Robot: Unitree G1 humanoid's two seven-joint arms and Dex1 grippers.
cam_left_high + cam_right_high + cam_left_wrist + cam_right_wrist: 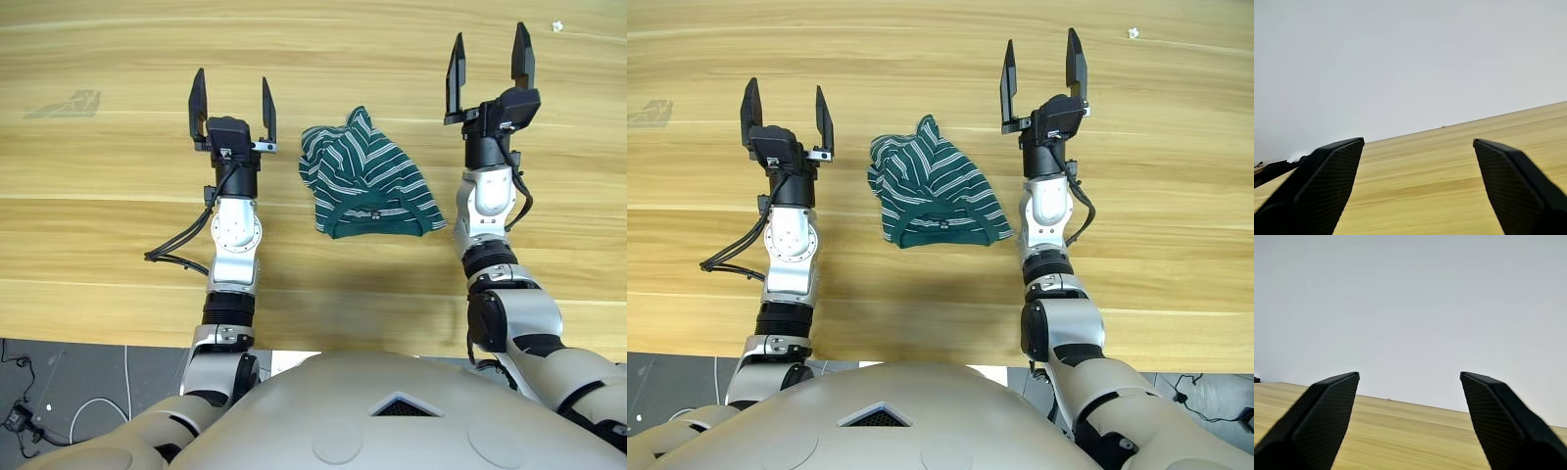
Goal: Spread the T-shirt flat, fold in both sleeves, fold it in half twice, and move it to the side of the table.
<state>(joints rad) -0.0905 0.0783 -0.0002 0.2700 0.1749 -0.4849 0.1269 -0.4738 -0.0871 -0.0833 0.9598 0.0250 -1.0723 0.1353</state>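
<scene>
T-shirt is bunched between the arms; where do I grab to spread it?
Probably the dark green band along the T-shirt's near edge: exposed, while the rest is crumpled. The left gripper takes its left end, right gripper its right end, each from its own side.

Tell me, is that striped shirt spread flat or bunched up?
Bunched up: the T-shirt lies in a rumpled heap, stripes running in different directions.

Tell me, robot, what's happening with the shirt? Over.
Left tool open, empty. Right tool open, empty. T-shirt bunched between them, untouched. White scrap far off.
</scene>
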